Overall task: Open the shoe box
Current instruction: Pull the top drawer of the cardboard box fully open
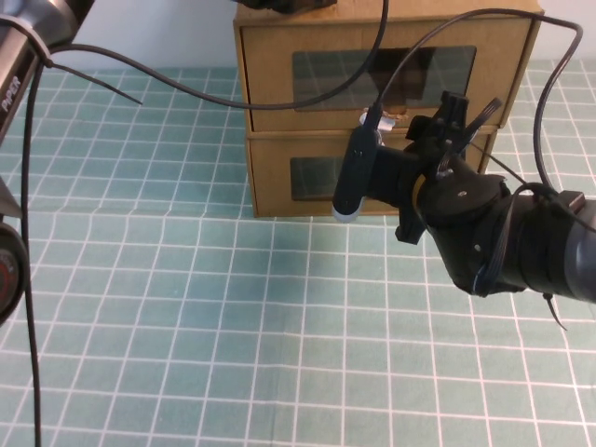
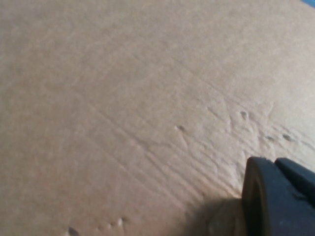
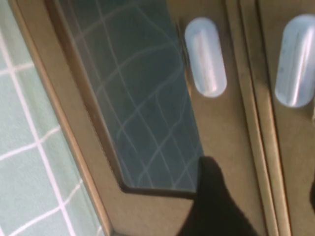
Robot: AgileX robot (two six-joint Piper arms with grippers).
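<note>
Two brown cardboard shoe boxes are stacked at the back of the table, the upper box [image 1: 386, 60] on the lower box [image 1: 307, 177], each with a dark window. In the right wrist view, two translucent handles [image 3: 205, 56] [image 3: 295, 61] sit either side of the seam between the boxes. My right gripper [image 1: 461, 116] [image 3: 261, 206] is right in front of the box fronts, open, its dark fingers [image 3: 214, 206] apart with nothing between them. My left gripper [image 1: 279, 4] rests on top of the upper box; both fingertips show close together against the cardboard [image 2: 123, 98].
The table [image 1: 233, 326] is covered with a green mat with a white grid. Black cables [image 1: 307, 98] hang across the front of the boxes. The left arm's base [image 1: 9, 270] stands at the table's left edge.
</note>
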